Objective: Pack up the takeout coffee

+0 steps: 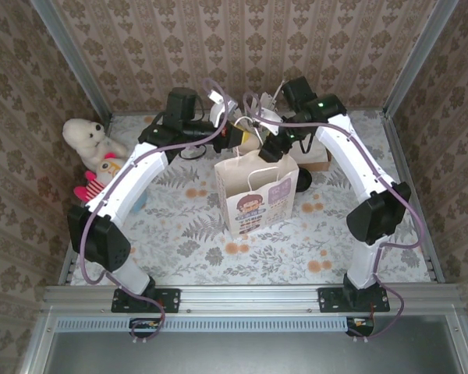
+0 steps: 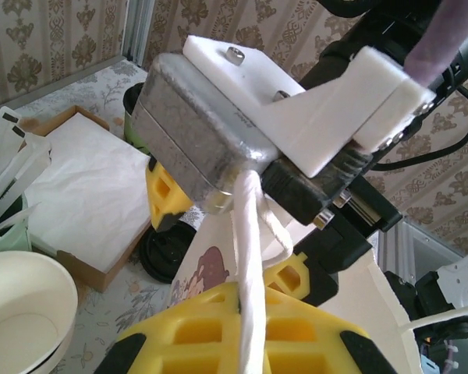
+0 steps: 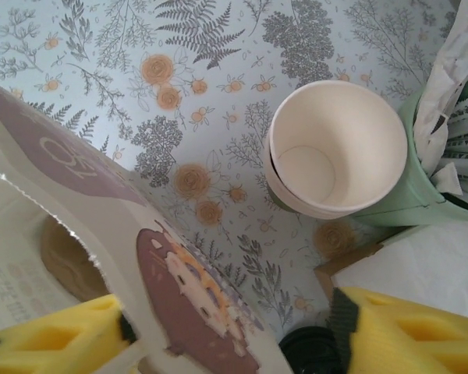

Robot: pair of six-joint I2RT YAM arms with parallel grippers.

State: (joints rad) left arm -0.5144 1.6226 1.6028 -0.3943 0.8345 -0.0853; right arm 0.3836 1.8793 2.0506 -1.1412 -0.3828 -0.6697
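Bag handle point(image 2: 251, 257) clenched in left fingers point(image 2: 187, 335); right fingers point(image 3: 405, 327) released, straddling top edge of bag point(image 1: 257, 199); coffee point(image 3: 308, 352) inside, black lid just outside on bench point(image 3: 101, 70), close beside napkin box point(image 2: 101, 276).

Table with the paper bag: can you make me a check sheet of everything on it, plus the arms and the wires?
Surface: flowery tablecloth, flat, no spills seen.
Job's things: coffee is inside the paper bag, a separate black lid on the table outside; the bag is upright with its mouth open.
Clutter: toy animals, stacked cream cups, green straw holder, napkin box.
End effectors: left end effector shut on the bag handle; right end effector open, over the bag's edge, near the lid.
Cables: purple cables run along both arms.
Surroundings: patterned walls, metal frame.
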